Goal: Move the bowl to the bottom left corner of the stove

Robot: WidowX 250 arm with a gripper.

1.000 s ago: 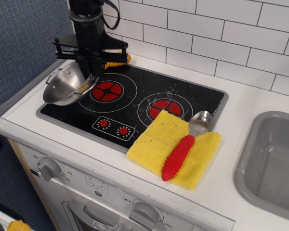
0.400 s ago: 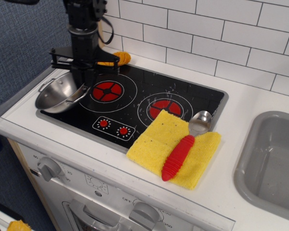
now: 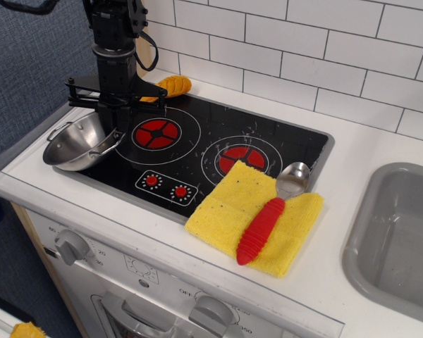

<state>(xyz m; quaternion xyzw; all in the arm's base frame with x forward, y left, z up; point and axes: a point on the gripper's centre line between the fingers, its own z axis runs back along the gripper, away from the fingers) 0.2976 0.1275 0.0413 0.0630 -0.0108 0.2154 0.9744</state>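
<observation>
The small steel bowl [image 3: 72,144] is tilted over the front left corner of the black stove [image 3: 197,156], its left side overhanging the grey rim onto the white counter. My gripper [image 3: 113,132] comes down from above and is shut on the bowl's right rim, next to the left burner ring [image 3: 155,132]. One wire loop handle shows at the bowl's far left and one at its right. I cannot tell whether the bowl's underside touches the stove.
A yellow cloth [image 3: 222,211] lies over the stove's front right corner, with a red-handled metal spoon [image 3: 268,220] on it. A grey sink [image 3: 402,232] is at the right. A yellow object [image 3: 172,85] lies behind the stove by the tiled wall.
My gripper has carried the bowl left and down, from above the left burner's edge to the stove's front left corner. The bowl is less tilted now.
</observation>
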